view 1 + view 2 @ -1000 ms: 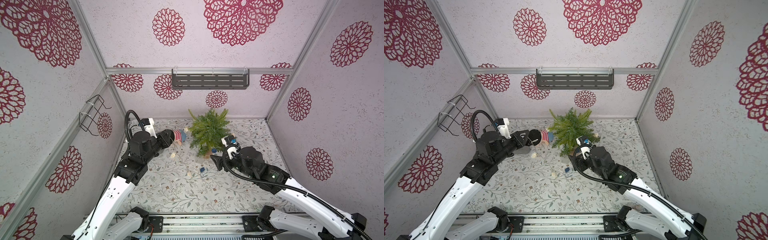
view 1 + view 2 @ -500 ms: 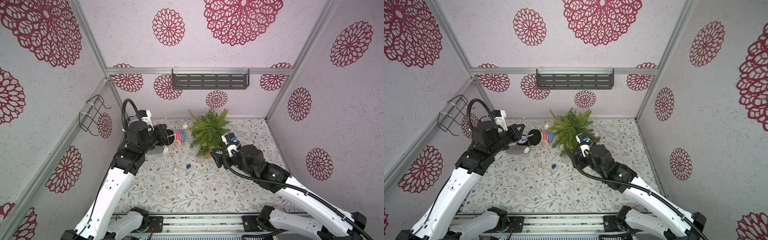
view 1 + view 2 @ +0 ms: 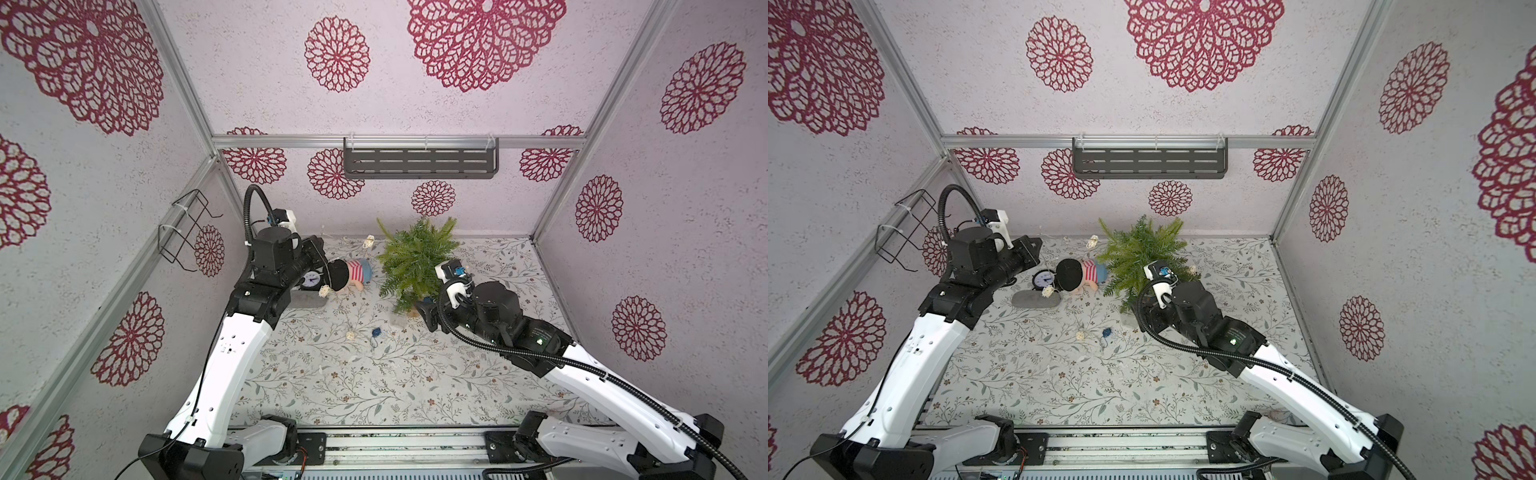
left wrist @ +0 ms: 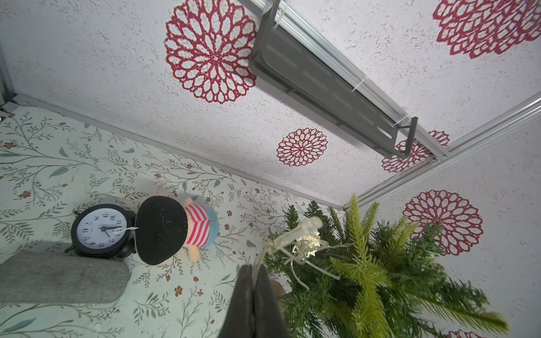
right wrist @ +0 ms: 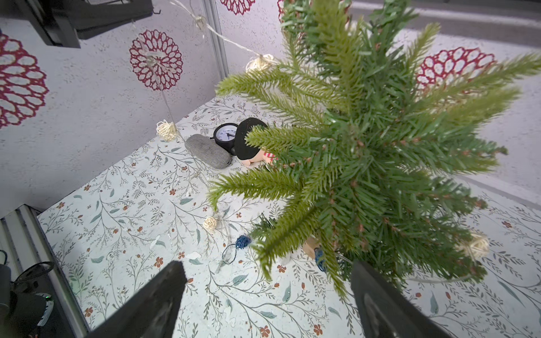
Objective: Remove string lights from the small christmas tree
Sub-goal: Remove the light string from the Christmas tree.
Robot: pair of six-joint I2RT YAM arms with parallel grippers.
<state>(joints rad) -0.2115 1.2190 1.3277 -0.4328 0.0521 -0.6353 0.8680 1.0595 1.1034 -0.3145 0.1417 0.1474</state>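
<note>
Pale wire: I have the string lights (image 4: 295, 248) pinched in my left gripper (image 4: 254, 273), jaws closed flat on the strand, raised beside the small christmas tree (image 3: 415, 259).
Run of the strand: from my grip it slants across to the tree's upper branches, and another length drops to the floral table (image 3: 332, 374).
Right gripper (image 5: 268, 295): jaws spread wide and empty, raised beside the tree.
Step in hand: I judge I am mid-unwinding; part of the strand is off, part is on the tree.
On the tree: in the right wrist view, one cream ball at the upper branches, one low on the far side, plus a bit of blue by the stump.
Off the tree: one cream ball hanging, one cream ball and one blue ball (image 3: 376, 331) on the table.
Next move: I think it calls for drawing the strand up and away while my right gripper steadies the tree or frees the caught balls.
Bystanders: one doll (image 3: 351, 276), one black alarm clock (image 3: 1044, 278), one grey case (image 3: 1034, 299).
Arms: two.
Clear box: a pale shape near the stump; I cannot tell.
</note>
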